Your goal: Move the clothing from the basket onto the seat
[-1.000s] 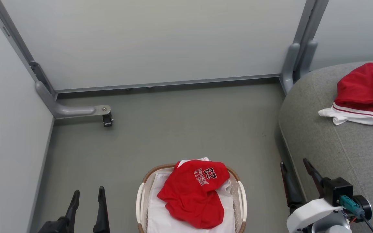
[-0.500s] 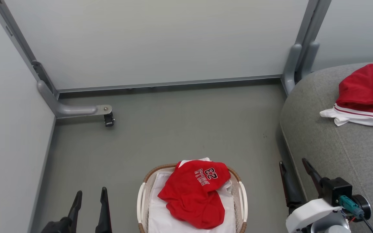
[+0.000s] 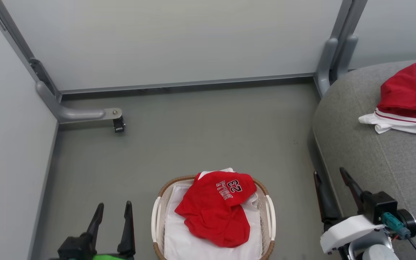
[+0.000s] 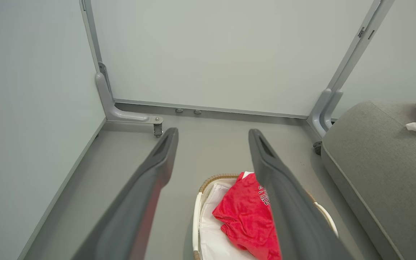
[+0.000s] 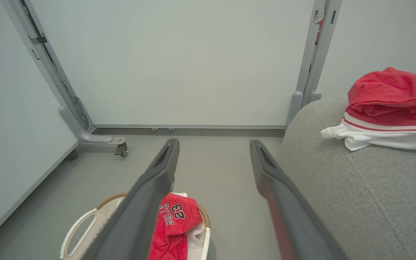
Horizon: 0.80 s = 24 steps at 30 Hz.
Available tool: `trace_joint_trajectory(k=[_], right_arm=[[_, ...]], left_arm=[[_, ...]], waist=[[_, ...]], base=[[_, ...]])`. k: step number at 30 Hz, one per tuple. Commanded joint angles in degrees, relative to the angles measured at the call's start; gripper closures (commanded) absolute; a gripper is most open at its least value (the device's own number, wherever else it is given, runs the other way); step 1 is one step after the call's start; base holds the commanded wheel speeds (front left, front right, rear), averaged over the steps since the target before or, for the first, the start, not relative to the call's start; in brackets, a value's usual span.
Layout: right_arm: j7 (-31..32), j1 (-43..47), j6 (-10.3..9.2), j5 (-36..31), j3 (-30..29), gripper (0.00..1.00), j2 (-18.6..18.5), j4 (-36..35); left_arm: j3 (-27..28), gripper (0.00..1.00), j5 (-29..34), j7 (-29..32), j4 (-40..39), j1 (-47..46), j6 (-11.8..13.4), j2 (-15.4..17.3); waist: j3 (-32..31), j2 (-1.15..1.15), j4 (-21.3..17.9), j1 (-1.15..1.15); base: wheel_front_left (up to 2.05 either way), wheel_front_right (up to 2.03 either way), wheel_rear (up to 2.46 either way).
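Red jersey (image 3: 213, 211) is lying limp in the basket (image 3: 154, 221), likely light and pinchable mid-heap, left hand (image 3: 114, 204) and right hand (image 3: 328, 172) gaping empty.

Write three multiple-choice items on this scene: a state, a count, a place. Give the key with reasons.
1. The left gripper is: A open and empty; B shut and empty; C shut on cloth.
2. Red garments on the large grey fabric seat: A none; B one; C two.
3. The red "BULLS 23" garment lies: A on the seat; B in the small oval white perforated basket with brown woven rim; C in the left gripper.
Key: 1 A, its fingers stand apart with nothing between; 2 B, one red garment with white striped sleeves lies there; 3 B, it rests on the basket's white liner.
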Motion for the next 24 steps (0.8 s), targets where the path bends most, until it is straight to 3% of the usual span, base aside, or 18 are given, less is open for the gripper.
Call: trace_joint_trajectory(k=[1, 12, 24], right_arm=[[-0.26, -0.98, -0.08, -0.46, -0.35, 0.00, -0.22, -0.77], [-0.26, -8.45, -0.08, -3.05, -2.64, 0.00, -0.23, -6.72], [-0.21, -16.89, -0.08, -3.09, -4.01, 0.00, -0.19, -14.78]], left_arm=[[-0.60, 0.00, 0.59, -0.03, 0.40, -2.42, -0.26, 0.05], [-7.38, 0.00, 4.15, -0.03, 6.18, -17.50, -1.18, 1.60], [-20.37, 0.00, 5.57, 0.00, 24.38, -39.65, -1.18, 3.08]], waist=[[1.93, 0.00, -0.02, 0.00], [15.77, 0.00, -2.32, 0.00], [34.23, 0.00, -6.92, 0.00]], base=[[0.00, 0.00, 0.00], [0.00, 0.00, 0.00], [0.00, 0.00, 0.00]])
